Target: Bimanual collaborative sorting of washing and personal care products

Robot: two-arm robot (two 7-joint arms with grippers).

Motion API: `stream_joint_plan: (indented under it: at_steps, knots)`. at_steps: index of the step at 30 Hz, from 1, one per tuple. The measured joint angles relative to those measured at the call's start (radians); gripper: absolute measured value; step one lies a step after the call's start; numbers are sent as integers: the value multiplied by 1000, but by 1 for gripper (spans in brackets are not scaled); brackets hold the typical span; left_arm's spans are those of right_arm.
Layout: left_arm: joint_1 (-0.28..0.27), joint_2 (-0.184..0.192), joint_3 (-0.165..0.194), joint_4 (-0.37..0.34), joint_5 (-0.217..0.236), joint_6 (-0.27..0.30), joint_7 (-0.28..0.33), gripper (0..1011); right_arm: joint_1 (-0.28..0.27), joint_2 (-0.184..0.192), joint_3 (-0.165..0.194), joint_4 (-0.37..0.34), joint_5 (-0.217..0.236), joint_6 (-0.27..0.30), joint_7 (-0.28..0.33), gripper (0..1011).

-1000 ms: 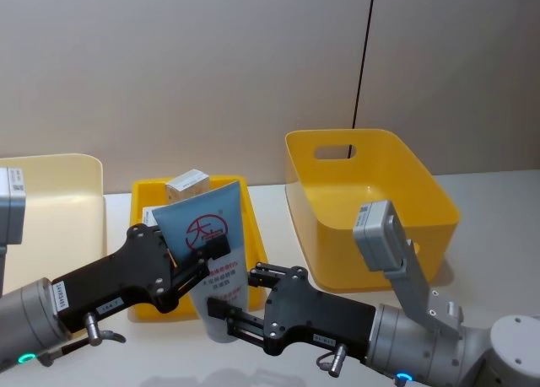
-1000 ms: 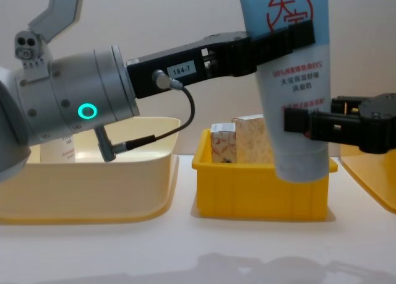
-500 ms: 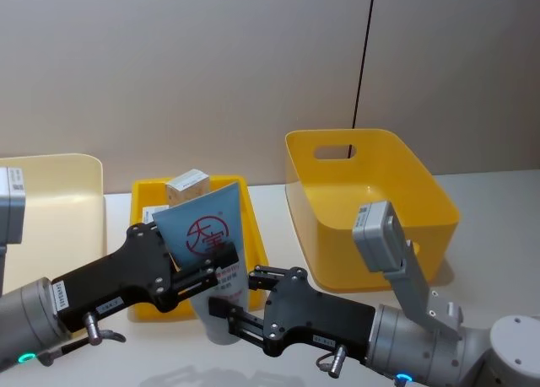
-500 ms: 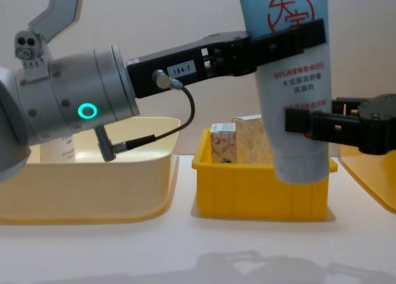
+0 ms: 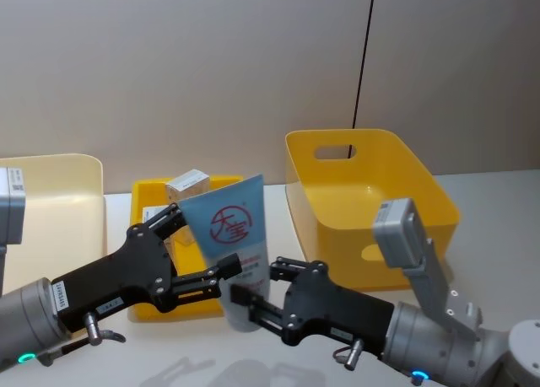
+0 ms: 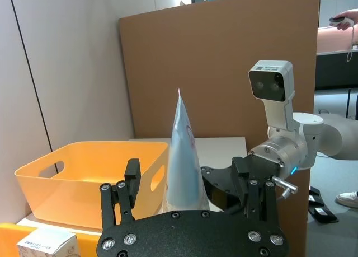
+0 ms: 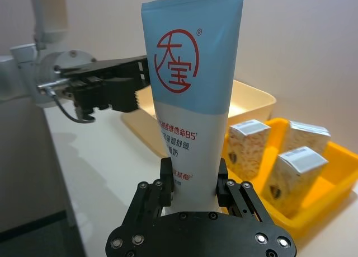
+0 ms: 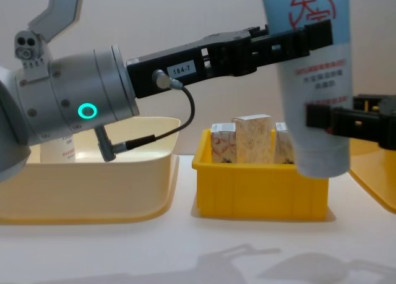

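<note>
A tall pale-blue tube (image 5: 229, 235) with a red circular logo stands upright in the air, cap end down. My right gripper (image 5: 253, 287) is shut on its lower part, as the right wrist view shows with fingers (image 7: 166, 176) pressed on both sides of the tube (image 7: 187, 100). My left gripper (image 5: 201, 245) is open around the tube's upper part, its fingers (image 6: 131, 178) apart from the tube (image 6: 182, 156). Seen from the chest, the tube (image 8: 318, 80) hangs in front of the small yellow bin (image 8: 260, 191), which holds white patterned cartons (image 8: 252, 138).
A large yellow bin (image 5: 371, 201) with handle slots stands to the right. A cream bin (image 5: 51, 201) sits to the left, with a white item with red print (image 8: 62, 151) inside. More cartons (image 7: 246, 148) stand in the small bin's row.
My left gripper has opened and let go of the tube. The right gripper, still holding it, has carried the tube to the right.
</note>
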Motion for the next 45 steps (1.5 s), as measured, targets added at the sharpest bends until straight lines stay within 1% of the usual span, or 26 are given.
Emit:
stream_joint_plan:
  at_steps: [3, 4, 5, 7, 8, 10, 12, 15, 19, 21, 23, 27, 28, 31, 34, 36, 37, 39, 40, 41, 43, 45]
  knots:
    - [0, 0, 0, 0, 0, 0, 0, 1003, -24, 10, 26, -12, 2, -6, -30, 429]
    - [0, 0, 0, 0, 0, 0, 0, 1003, -24, 10, 26, -12, 2, -6, -30, 429]
    - [0, 0, 0, 0, 0, 0, 0, 1003, -38, 15, 39, -18, 3, -8, -42, 429]
    - [0, 0, 0, 0, 0, 0, 0, 1003, -50, 19, 51, -24, 3, -9, -56, 429]
    - [0, 0, 0, 0, 0, 0, 0, 1003, -65, 24, 66, -31, 3, -11, -69, 429]
    - [0, 0, 0, 0, 0, 0, 0, 1003, -77, 27, 79, -37, 3, -13, -82, 429]
    - [0, 0, 0, 0, 0, 0, 0, 1003, -99, 33, 103, -46, 3, -16, -103, 429]
    - [0, 0, 0, 0, 0, 0, 0, 1003, -118, 38, 125, -53, 3, -18, -125, 429]
    - [0, 0, 0, 0, 0, 0, 0, 1003, -158, 46, 179, -66, -4, -28, -171, 429]
    - [0, 0, 0, 0, 0, 0, 0, 1003, -162, 46, 186, -66, -5, -30, -177, 429]
    - [0, 0, 0, 0, 0, 0, 0, 1003, -175, 47, 216, -67, -12, -40, -201, 429]
    - [0, 0, 0, 0, 0, 0, 0, 1003, -178, 46, 241, -60, -21, -56, -224, 429]
    - [0, 0, 0, 0, 0, 0, 0, 1004, -176, 44, 252, -53, -25, -64, -232, 429]
    - [0, 0, 0, 0, 0, 0, 0, 1003, -166, 40, 263, -40, -33, -79, -244, 429]
    - [0, 0, 0, 0, 0, 0, 0, 1003, -132, 31, 275, -5, -44, -110, -252, 429]
    - [0, 0, 0, 0, 0, 0, 0, 1003, -111, 26, 276, 14, -48, -121, -253, 429]
    - [0, 0, 0, 0, 0, 0, 0, 1003, -90, 22, 276, 34, -51, -134, -253, 429]
    - [0, 0, 0, 0, 0, 0, 0, 1003, -71, 17, 276, 51, -53, -142, -253, 429]
    - [0, 0, 0, 0, 0, 0, 0, 1003, -52, 13, 276, 69, -55, -152, -251, 429]
    - [0, 0, 0, 0, 0, 0, 0, 1003, -52, 13, 276, 69, -55, -152, -251, 429]
    - [0, 0, 0, 0, 0, 0, 0, 1004, -13, 3, 270, 105, -58, -165, -244, 429]
    - [0, 0, 0, 0, 0, 0, 0, 1003, 3, -1, 267, 120, -59, -168, -241, 429]
